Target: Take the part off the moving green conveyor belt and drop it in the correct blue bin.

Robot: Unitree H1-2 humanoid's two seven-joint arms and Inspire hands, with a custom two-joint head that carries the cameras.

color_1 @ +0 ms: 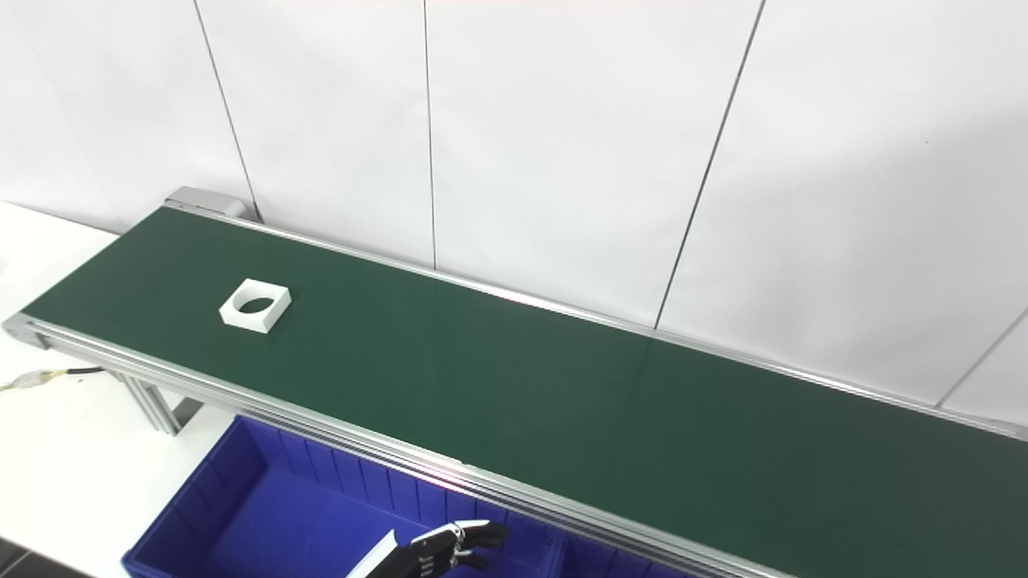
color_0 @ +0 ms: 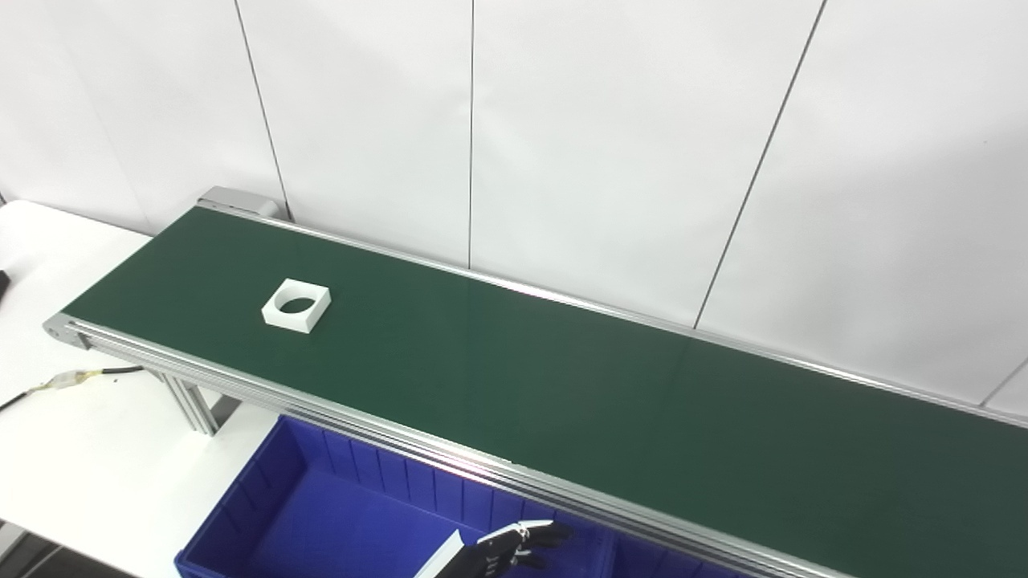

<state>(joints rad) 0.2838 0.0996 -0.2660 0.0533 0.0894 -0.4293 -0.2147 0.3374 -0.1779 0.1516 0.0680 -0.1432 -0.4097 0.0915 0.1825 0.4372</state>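
- A dark robot hand (color_0: pixel 514 546) hangs low at the bottom edge of the view, over the blue bin (color_0: pixel 265 498) that sits below the near rail of the belt. Which arm it belongs to is hard to call: it enters near the middle, leaning left, so it reads as the left hand, as a judgement only.
- The hand points rightward, fingers (color_0: pixel 540 530) stretched roughly level and a little apart, holding nothing. A white wedge beside its wrist looks like part of the forearm cover.
- The other hand is out of view.
- The green conveyor belt (color_0: pixel 562 385) runs from lower right up to far left, edged by aluminium rails, with a white surface (color_0: pixel 88 449) under its far-left end.
- The white part (color_0: pixel 296 305), a square block with a round hole through it, lies flat on the belt well away from the hand, near the far-left end.
- Risk: the belt is moving, and if it carries the part leftward it may run off the end before the hand arrives.
- Risk: rising from below the rail, the hand could clip the aluminium edge.
- Risk: a late or off-centre grasp could nudge the light block askew instead of lifting it.
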